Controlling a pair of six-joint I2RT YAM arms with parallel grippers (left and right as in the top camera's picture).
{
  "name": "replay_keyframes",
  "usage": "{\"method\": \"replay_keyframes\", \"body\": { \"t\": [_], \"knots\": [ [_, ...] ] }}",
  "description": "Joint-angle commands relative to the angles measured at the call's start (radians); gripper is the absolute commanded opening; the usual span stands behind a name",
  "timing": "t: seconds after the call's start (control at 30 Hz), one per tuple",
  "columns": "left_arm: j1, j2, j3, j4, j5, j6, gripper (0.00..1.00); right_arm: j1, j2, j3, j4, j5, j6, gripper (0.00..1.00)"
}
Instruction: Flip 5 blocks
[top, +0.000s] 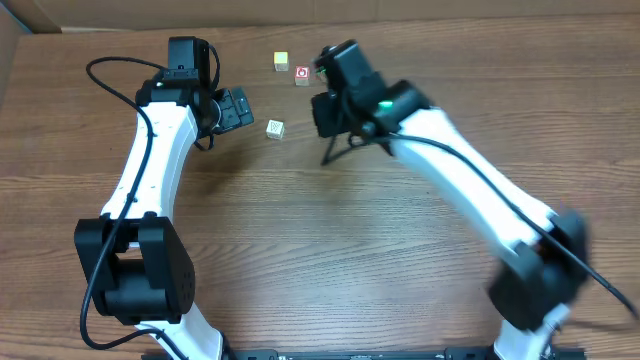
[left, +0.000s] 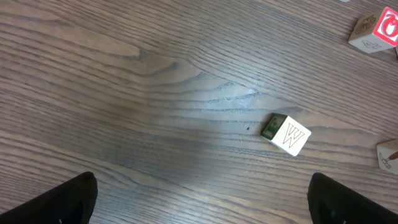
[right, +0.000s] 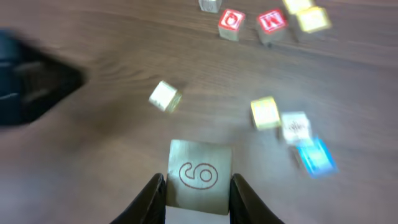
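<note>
We see a brown wood-grain table (top: 330, 270) filling every view. To the right of the W block (top: 275, 128), the right gripper (right: 199, 202) pinches a pale cube (right: 199, 174) printed with a looped figure, its jaws narrow against two opposite sides. Just left of the W block, the left gripper (top: 243, 107) stands wide, nothing between its jaws. Beyond the W block lie a red-faced cube (top: 302, 75) and a yellow block (top: 281, 61).
</note>
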Motion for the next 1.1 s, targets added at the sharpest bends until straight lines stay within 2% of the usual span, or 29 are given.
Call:
{"method": "replay_keyframes", "body": {
  "t": [0.0, 0.17, 0.3, 0.47, 0.57, 0.67, 0.7, 0.8, 0.83, 0.9, 0.93, 1.07],
  "knots": [
    [-0.003, 0.009, 0.021, 0.001, -0.013, -0.021, 1.00, 0.005, -0.113, 0.023, -0.148, 0.003, 0.104, 0.27],
    [-0.003, 0.009, 0.021, 0.001, -0.013, -0.021, 1.00, 0.005, -0.132, 0.003, -0.370, -0.014, 0.246, 0.27],
    [-0.003, 0.009, 0.021, 0.000, -0.013, -0.021, 1.00, 0.018, -0.132, -0.109, -0.369, -0.065, 0.277, 0.26],
    [-0.003, 0.009, 0.021, 0.001, -0.013, -0.021, 1.00, 0.059, -0.132, -0.319, -0.204, -0.064, 0.369, 0.25],
    [-0.003, 0.009, 0.021, 0.001, -0.013, -0.021, 1.00, 0.083, -0.132, -0.487, -0.029, -0.064, 0.442, 0.25],
    [-0.003, 0.009, 0.021, 0.001, -0.013, -0.021, 1.00, 0.103, -0.132, -0.610, 0.151, -0.049, 0.461, 0.24],
    [-0.003, 0.009, 0.021, 0.001, -0.013, -0.021, 1.00, 0.109, -0.132, -0.642, 0.197, -0.044, 0.463, 0.21],
    [-0.003, 0.009, 0.021, 0.001, -0.013, -0.021, 1.00, 0.114, -0.131, -0.697, 0.255, -0.024, 0.463, 0.21],
    [-0.003, 0.009, 0.021, 0.001, -0.013, -0.021, 1.00, 0.115, -0.131, -0.705, 0.253, -0.009, 0.462, 0.30],
    [-0.003, 0.009, 0.021, 0.001, -0.013, -0.021, 1.00, 0.115, -0.131, -0.705, 0.253, -0.007, 0.462, 0.56],
    [-0.003, 0.009, 0.021, 0.001, -0.013, -0.021, 1.00, 0.115, -0.131, -0.705, 0.254, -0.007, 0.462, 0.63],
    [-0.003, 0.009, 0.021, 0.001, -0.013, -0.021, 1.00, 0.115, -0.131, -0.705, 0.254, -0.006, 0.461, 0.74]
  ]
}}
